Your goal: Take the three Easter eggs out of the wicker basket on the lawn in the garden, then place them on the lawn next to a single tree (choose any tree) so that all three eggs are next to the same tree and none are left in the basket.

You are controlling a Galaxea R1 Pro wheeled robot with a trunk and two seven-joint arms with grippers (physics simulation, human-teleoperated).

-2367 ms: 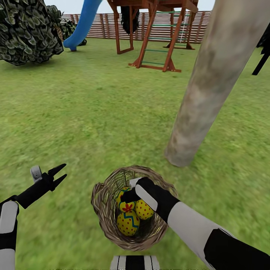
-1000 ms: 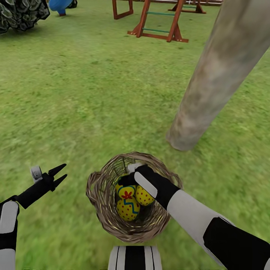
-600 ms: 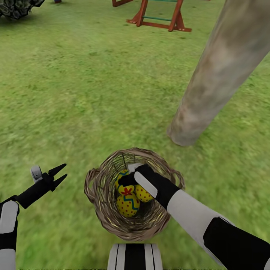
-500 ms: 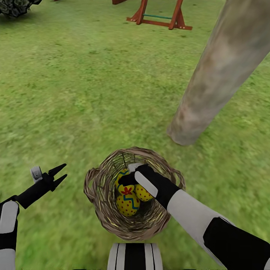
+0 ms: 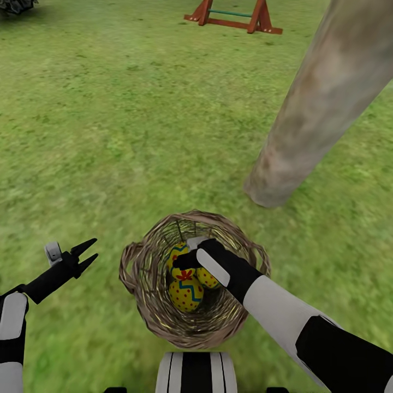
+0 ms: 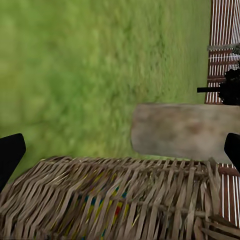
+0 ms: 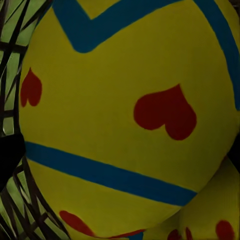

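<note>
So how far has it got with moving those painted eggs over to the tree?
Nothing is moved yet: all three Easter eggs lie in the wicker basket. The right gripper is down inside, right against the top egg; I cannot tell whether it has gripped it. The left gripper hangs open beside the basket. All three must go beside the tree.

Rt wrist cam, very close up: one yellow egg (image 7: 125,115) took up nearly the whole pic. It had a blue zigzag band across one end, a straight blue band w/ a slight slant across the other, a red heart shape between them & a smaller red mark nr the edge. More red marks sat past the straight band. A 2nd yellow egg (image 7: 210,220) w/ red spots peeked from behind at one corner, touching or just beside the 1st; couldn't tell which. Dark basket weave (image 7: 15,30) w/ green grass (image 7: 7,97) thru the gaps ran along one side. Dark blurred tips of the tool's fingers (image 7: 9,155) showed at both edges, flanking the egg; contact unclear.
</note>
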